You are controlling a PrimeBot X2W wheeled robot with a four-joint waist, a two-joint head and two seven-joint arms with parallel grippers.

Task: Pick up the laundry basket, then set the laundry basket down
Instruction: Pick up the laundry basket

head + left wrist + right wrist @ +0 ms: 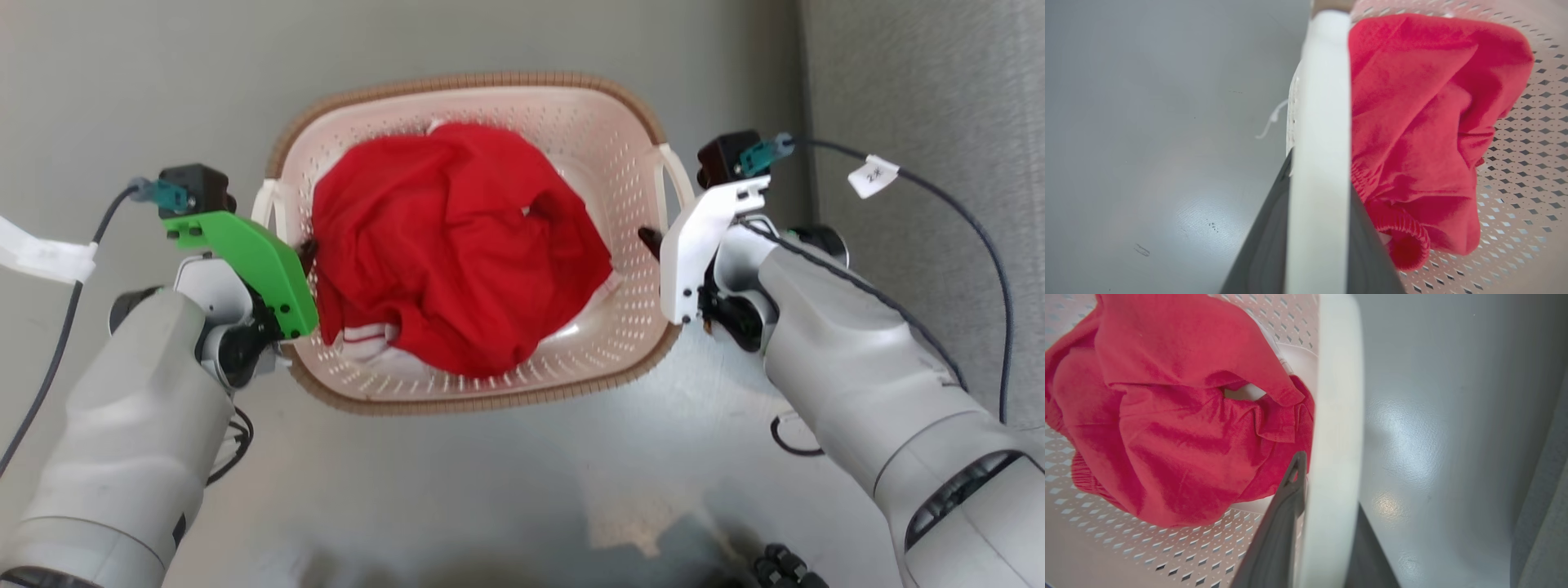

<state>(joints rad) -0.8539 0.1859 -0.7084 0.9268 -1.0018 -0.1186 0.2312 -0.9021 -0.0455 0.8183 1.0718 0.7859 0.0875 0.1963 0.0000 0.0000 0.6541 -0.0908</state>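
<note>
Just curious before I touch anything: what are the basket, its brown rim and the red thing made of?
The laundry basket seems moulded cream plastic: smooth, with evenly punched holes. Its brown rim looks woven, possibly plastic too. The red garment is soft matte cloth, creased, with a gathered hem.

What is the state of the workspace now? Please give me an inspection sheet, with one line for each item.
Surface: grey glossy floor, with a pale patch near the bottom edge.
Job's things: laundry basket between the arms, holding a crumpled red garment; cannot tell if it is off the floor.
Clutter: small dark object at the bottom edge, too cut off to name.
Grippers: left gripper shut on the left handle; right gripper shut on the right handle.
Cables: left cable and right cable, both dark and loose, each with a white tag.
Surroundings: grey textured strip along the right.
</note>
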